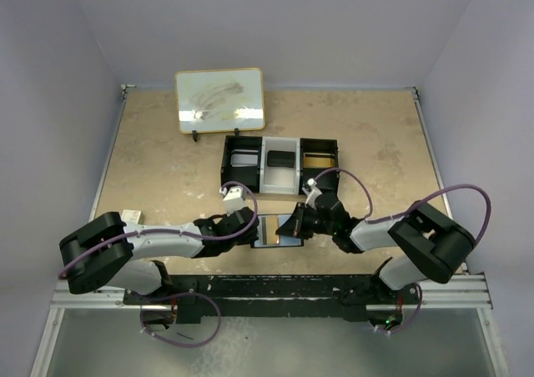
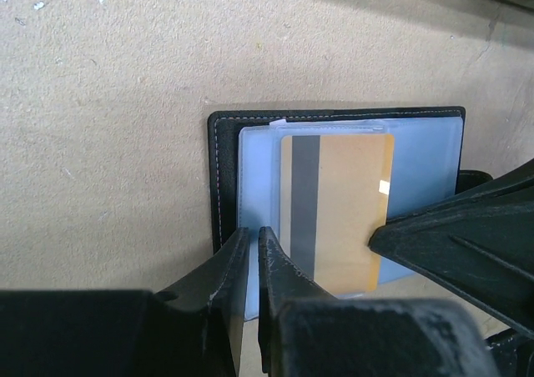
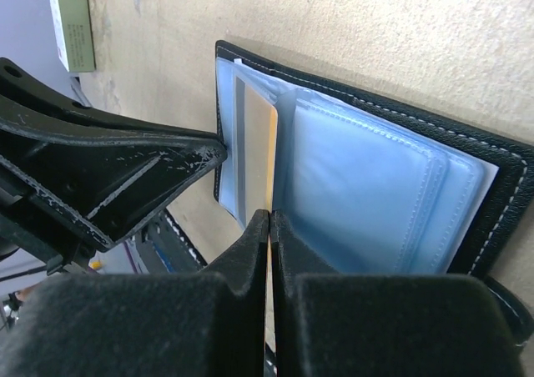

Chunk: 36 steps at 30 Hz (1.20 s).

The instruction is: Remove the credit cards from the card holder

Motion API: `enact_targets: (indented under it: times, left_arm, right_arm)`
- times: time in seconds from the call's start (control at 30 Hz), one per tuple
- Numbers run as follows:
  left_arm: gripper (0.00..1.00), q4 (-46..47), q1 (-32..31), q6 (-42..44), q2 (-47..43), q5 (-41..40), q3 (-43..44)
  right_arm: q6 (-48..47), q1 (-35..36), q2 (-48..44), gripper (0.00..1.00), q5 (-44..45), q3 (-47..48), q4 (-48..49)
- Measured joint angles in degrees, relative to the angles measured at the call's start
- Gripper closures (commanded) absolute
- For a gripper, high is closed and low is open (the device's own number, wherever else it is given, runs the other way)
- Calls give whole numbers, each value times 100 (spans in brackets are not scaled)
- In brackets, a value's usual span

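Note:
The black card holder [image 1: 278,230] lies open on the tan table between my two grippers, its blue-grey sleeves facing up. In the left wrist view, a gold credit card [image 2: 346,218] with a grey stripe sticks partly out of the card holder [image 2: 219,177]. My left gripper [image 2: 250,237] is shut on the near edge of a clear sleeve, pinning the holder. My right gripper [image 3: 269,217] is shut on the edge of the gold card [image 3: 259,156], which stands beside the blue sleeves of the holder [image 3: 367,193]. In the top view the left gripper [image 1: 250,227] and right gripper [image 1: 297,224] flank the holder.
A black-and-white three-compartment tray [image 1: 279,166] stands just behind the holder, with a gold item in its right compartment. A wood-framed whiteboard [image 1: 219,99] stands at the back. A small white box [image 1: 131,215] lies at the left by my left arm.

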Motion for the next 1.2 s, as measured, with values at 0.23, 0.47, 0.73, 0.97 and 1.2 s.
enact_targets:
  times: [0.23,0.47,0.73,0.97,1.2]
  left_arm:
    - [93,-59,0,0,0,-4,20]
    - [94,-87,-4,4,-2,-11,20]
    - [94,-94,-28,44,-2,0,22]
    - [95,-92,-31,66,-2,11,22]
    - [96,-168,-31,160,4,26,22]
  right_arm:
    - [-35,-66,-260,100,44,-122,-267]
    - [-208,-136,-337,100,-57,-138,-389]
    - [-614,-232,-463,100,-98,42,-1086]
    - [-730,-262,-627,100,-11,120,-1443]
    - [-664,-428,-933,100,-127,-289,-1274]
